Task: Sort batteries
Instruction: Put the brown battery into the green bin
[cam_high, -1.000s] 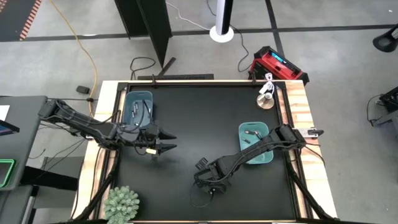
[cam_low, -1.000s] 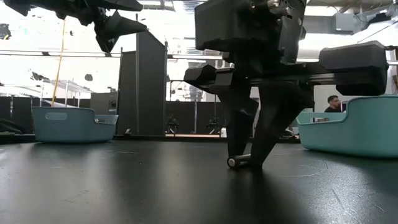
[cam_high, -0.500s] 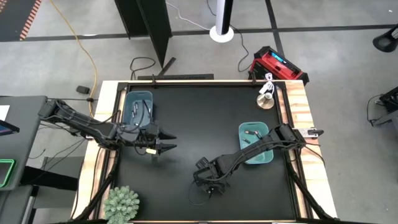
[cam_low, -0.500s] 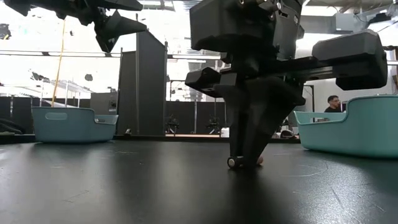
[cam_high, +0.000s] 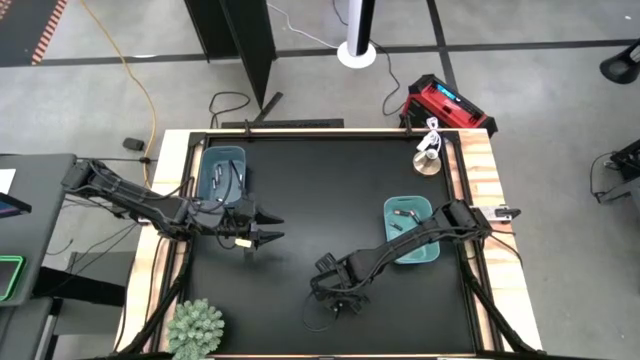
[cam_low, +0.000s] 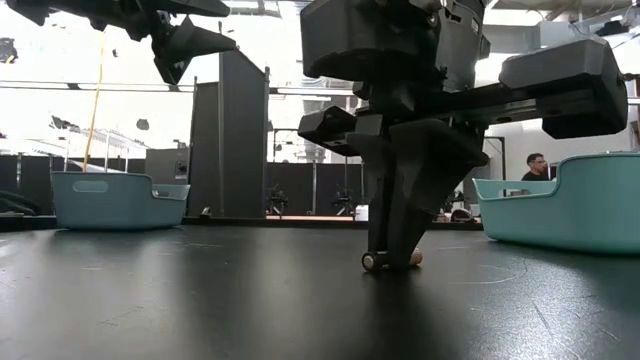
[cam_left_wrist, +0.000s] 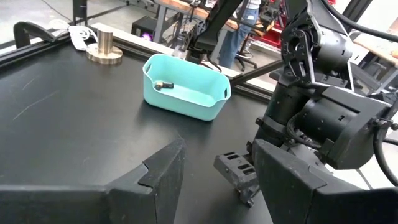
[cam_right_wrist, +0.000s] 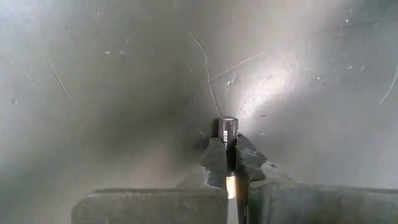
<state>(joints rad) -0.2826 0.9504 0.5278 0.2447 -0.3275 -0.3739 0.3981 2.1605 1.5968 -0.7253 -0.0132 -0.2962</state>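
Note:
One battery (cam_right_wrist: 228, 132), a slim dark cylinder with a silver end (cam_low: 368, 262) and a pinkish end (cam_low: 416, 259), lies on the black table near its near edge. My right gripper (cam_high: 340, 300) points down and is shut on it. My left gripper (cam_high: 268, 228) hovers open above the table's left half, beside the left teal bin (cam_high: 222, 172); its own wrist view shows the fingers (cam_left_wrist: 163, 174) wide apart. The right teal bin (cam_high: 412, 230) holds at least one battery (cam_left_wrist: 163, 84). No loose battery shows elsewhere. My right gripper (cam_right_wrist: 230, 171) pinches the battery between its two fingers (cam_right_wrist: 214, 162), on the middle of its length (cam_right_wrist: 229, 146). The fingers come from above, pointing down, and lie across the battery. The battery lies level on the table, with both ends sticking out past the fingers (cam_low: 390, 255).
A brass-coloured weight (cam_high: 430, 163) with a white cord stands at the far right corner. A green plant (cam_high: 195, 325) sits at the near left corner. A red device (cam_high: 448, 103) lies on the floor beyond the table. A person (cam_low: 536, 165) sits in the room behind.
My right gripper's fingers, which stood apart over the battery, have shut on it. The battery has stayed on the table and now shows its pinkish end beside the fingers.

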